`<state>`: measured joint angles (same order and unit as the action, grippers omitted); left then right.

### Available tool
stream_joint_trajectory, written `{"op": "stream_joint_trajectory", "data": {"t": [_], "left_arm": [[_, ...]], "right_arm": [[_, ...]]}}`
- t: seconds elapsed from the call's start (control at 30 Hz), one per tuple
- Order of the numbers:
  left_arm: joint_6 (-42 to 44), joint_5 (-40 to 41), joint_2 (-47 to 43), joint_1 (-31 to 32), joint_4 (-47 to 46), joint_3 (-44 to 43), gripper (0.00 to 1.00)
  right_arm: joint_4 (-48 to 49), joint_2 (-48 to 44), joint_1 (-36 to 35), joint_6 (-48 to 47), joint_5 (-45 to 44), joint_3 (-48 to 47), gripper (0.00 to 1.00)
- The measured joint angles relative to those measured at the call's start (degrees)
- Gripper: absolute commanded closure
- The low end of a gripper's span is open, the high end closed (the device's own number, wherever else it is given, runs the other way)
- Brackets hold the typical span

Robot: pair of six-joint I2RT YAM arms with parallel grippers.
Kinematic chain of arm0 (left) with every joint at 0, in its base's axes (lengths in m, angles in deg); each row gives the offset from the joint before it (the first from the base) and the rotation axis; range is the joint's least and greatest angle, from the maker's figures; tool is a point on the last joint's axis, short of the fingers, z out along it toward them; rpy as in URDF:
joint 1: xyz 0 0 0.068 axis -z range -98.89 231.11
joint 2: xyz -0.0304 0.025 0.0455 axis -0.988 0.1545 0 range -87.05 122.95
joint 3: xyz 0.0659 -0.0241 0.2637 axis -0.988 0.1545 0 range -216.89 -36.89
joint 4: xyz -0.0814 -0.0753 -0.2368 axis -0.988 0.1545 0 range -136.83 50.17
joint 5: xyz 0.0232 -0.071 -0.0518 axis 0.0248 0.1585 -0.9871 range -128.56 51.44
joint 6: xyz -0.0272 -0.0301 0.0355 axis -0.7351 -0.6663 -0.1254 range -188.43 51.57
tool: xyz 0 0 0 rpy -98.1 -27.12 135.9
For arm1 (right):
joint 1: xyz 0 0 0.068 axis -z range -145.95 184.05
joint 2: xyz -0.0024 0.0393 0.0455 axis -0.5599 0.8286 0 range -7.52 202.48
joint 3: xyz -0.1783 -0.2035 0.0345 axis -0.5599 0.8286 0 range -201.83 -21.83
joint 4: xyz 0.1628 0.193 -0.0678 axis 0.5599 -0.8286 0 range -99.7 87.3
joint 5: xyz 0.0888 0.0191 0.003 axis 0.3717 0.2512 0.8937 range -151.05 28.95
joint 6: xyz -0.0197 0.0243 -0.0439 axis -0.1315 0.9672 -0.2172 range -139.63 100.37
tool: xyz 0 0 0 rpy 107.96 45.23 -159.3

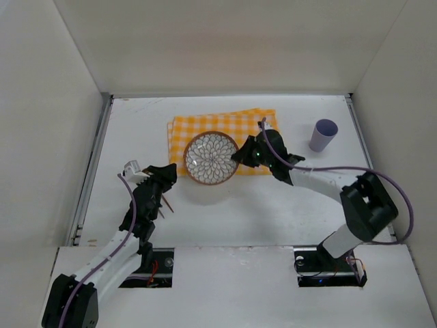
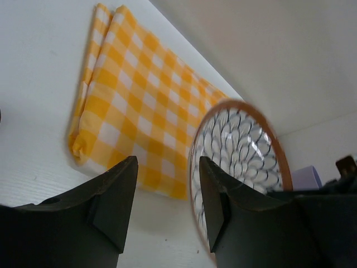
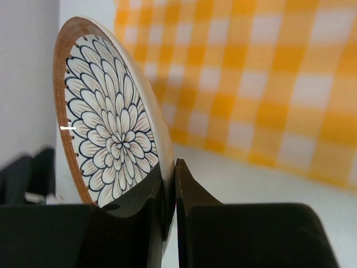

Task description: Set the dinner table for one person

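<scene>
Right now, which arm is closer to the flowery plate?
The right. The right arm has its jaws shut on the right rim of the plate. The left arm has its jaws open, off to the plate's left and not touching it.

You can pass over the bare table [image 1: 239, 219] at near side; plate [image 1: 212, 158] & cup [image 1: 323, 135] block farther back.

Left gripper [image 2: 167, 170] jaws apart, nothing between them; folded yellow-and-white checked cloth [image 2: 139, 111] lies on the white dinner table [image 2: 33, 111]; plate [image 2: 240, 145], petal pattern and brown rim, overlaps the cloth's right part; lilac cup [image 2: 308, 176] partly visible behind the plate.
</scene>
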<state>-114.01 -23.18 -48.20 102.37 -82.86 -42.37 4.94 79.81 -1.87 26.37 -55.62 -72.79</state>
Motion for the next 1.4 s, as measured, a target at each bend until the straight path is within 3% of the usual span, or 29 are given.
{"op": "stream_joint_trajectory", "data": {"t": [0.23, 0.6, 0.83, 1.0, 1.13, 1.27, 1.3, 1.4], "left_arm": [[-0.17, 0.17, 1.51, 0.39, 0.31, 0.11, 0.54], [-0.2, 0.37, 1.36, 0.72, 0.39, 0.13, 0.54], [-0.2, 0.63, 1.49, 0.94, 0.42, 0.13, 0.54], [-0.2, 0.79, 1.49, 1.25, 0.39, 0.13, 0.54], [-0.22, 1.03, 1.4, 1.57, 0.39, 0.13, 0.54], [-0.37, 1.14, 1.95, 2.14, 0.37, 0.13, 0.54], [-0.35, 1.22, 2.19, 2.4, 0.37, 0.13, 0.54], [-0.33, 1.4, 2.43, 3.72, 0.37, 0.13, 0.54]], "right_arm": [[4.42, 17.46, 6.86, 1.95, 1.25, -14.14, 0.9], [4.39, 26.88, 8.57, 6.12, 1.44, -16.85, 0.86], [7.39, 26.86, 8.57, 9.38, 1.38, -16.48, 0.42], [7.32, 21.46, 8.57, 8.26, 0.2, -11.5, 0.33], [3.98, 11.91, 8.57, 4.7, -2.29, -7.61, 0.38], [-1.33, -0.24, 8.96, -0.94, -6.43, -5.81, 0.78], [-2.82, -3.37, 9.42, -2.27, -7.93, -5.68, 0.82], [-7.58, -11.98, 13.42, -5.6, -14.08, -5.6, 0.81]]}}
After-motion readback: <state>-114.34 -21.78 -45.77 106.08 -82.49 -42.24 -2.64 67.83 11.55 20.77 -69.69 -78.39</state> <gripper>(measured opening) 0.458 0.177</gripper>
